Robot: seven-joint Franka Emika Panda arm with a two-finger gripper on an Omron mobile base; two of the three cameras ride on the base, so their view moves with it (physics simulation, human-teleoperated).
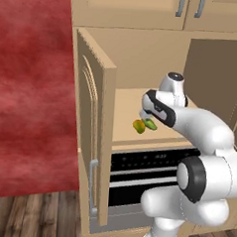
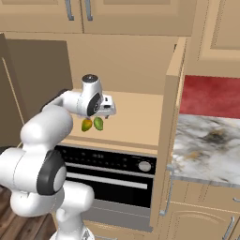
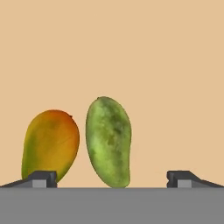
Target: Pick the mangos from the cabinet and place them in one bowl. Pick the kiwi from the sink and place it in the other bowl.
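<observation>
Tan cabinet (image 1: pixel 92 138) with its door swung open, plain shelf (image 2: pixel 136 117) inside above the black oven (image 2: pixel 112 176), both mangos (image 3: pixel 78 142) side by side on it, pincer (image 3: pixel 111 177) spread wide just over them, gripping nothing.

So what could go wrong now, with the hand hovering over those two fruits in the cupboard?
The two mangos, yellow-orange mango and green mango, lie side by side, touching or nearly so. The open gripper spans the green one, but one fingertip sits over the orange fruit, so coming down it might pinch both or knock one rolling across the cabinet shelf. The open door stands near the arm and could be bumped when pulling out.
</observation>
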